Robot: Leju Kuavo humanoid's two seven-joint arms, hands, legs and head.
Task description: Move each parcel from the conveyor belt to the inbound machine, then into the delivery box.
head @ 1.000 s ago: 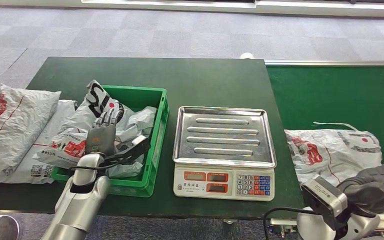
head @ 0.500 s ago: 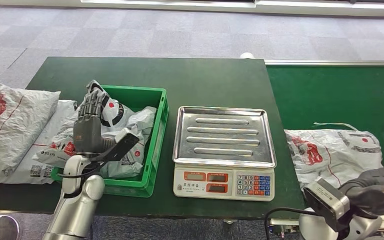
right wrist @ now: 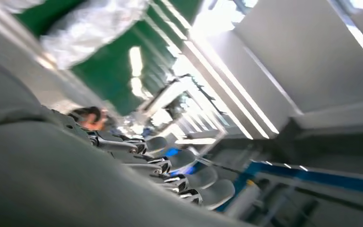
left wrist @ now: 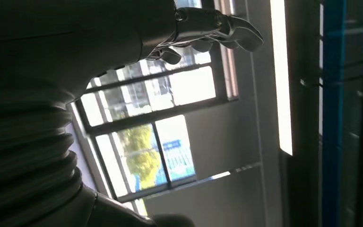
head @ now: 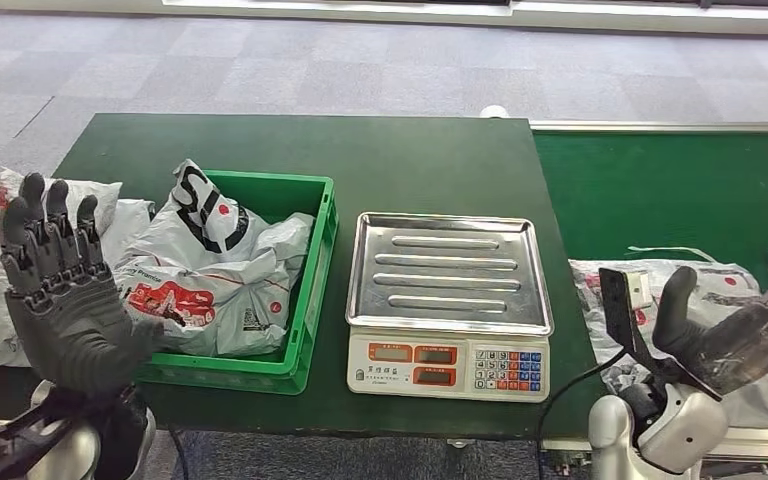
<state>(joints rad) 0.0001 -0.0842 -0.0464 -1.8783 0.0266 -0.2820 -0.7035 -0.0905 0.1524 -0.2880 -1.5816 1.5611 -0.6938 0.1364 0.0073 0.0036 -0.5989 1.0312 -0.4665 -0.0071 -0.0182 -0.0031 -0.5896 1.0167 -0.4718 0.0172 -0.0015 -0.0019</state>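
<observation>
Head view first: the left hand (head: 60, 300) is raised near the camera, palm out, fingers spread and holding nothing, on the near left of the green plastic delivery crate (head: 305, 290), which already holds several crumpled white plastic parcels (head: 210, 290). More white parcels (head: 20, 250) lie on the dark green table (head: 360, 160) left of the crate. The silver-trayed weighing scale (head: 448, 270), serving as the inbound machine, stands bare between the crate and the green conveyor belt (head: 660, 190). On the belt lies the next flat white parcel with red print (head: 660, 290), its long axis running across the belt, touching or just under the right hand (head: 730, 340), whose fingers are loose and apart, gripping nothing. That hand is plainly the nearer one; the scale lies to its left.

Left wrist view: fingertips (left wrist: 217, 26) are uncurled against windows and ceiling.

Right wrist view: blurred, spread fingers (right wrist: 170, 165), nothing between them.
</observation>
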